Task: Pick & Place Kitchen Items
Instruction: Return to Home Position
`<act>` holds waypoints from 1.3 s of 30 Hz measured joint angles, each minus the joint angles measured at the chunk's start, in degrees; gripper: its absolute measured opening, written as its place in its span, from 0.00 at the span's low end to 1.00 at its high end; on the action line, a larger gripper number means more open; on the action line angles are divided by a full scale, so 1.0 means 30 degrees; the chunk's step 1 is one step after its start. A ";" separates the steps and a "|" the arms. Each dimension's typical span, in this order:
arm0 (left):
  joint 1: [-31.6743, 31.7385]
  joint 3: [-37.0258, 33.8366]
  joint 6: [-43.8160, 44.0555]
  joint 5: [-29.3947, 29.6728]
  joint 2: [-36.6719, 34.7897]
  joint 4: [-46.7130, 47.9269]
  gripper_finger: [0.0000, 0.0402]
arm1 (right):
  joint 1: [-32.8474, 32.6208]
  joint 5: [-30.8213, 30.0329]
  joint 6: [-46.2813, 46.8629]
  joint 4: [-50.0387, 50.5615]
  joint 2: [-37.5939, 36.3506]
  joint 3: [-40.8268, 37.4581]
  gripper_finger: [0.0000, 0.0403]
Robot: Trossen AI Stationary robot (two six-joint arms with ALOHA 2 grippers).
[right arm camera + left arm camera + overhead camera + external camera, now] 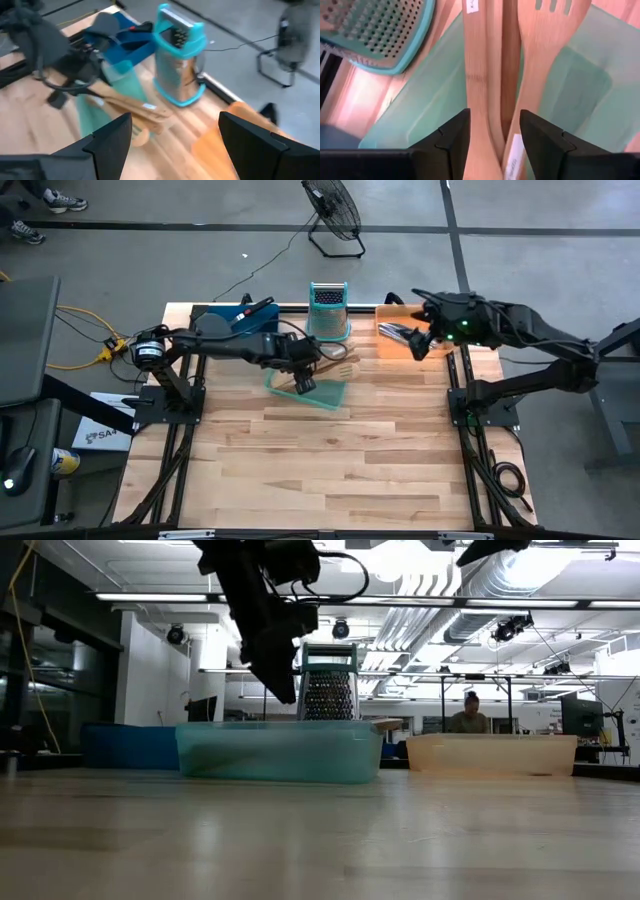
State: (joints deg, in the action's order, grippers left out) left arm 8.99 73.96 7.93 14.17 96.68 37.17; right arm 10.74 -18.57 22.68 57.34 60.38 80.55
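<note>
The black right arm (530, 330) shows a green light (463, 337), and the left end effector (495, 117) has blocky dark fingers (450, 142).

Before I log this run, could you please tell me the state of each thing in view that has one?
Left tool: open, empty, above the green tray.
Right tool: open, empty, raised over the orange tray.
Wooden utensils: lying in the green tray, ends overhanging its rim.
Silver cutlery: lying in the orange tray.
Black spatulas: lying in the blue tray.
Grater: standing upright.
</note>
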 joint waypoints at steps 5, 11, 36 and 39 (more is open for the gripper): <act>-0.0222 0.1113 0.0951 -0.0416 -0.0337 0.1548 0.41 | -0.0516 -0.3541 0.1063 0.1124 -0.1332 -0.0508 0.72; -0.1402 0.1121 0.0588 -0.0153 -0.1294 -0.0856 0.41 | -0.2281 -0.5064 0.3324 -0.1163 -0.4839 -0.6082 0.72; -0.2415 -1.3674 0.5925 -0.0994 -1.1233 -1.8435 0.42 | -0.6177 0.3241 0.3110 -2.0889 -1.3705 -2.3128 0.72; -0.2411 -1.5419 0.6171 -0.0606 -1.2415 -2.0445 0.42 | -0.6006 0.3701 0.3368 -2.3088 -1.4179 -2.4751 0.72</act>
State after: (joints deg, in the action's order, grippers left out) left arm 1.76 27.70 26.44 12.35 59.44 -24.16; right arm -7.28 -7.47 32.79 -11.93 17.84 6.30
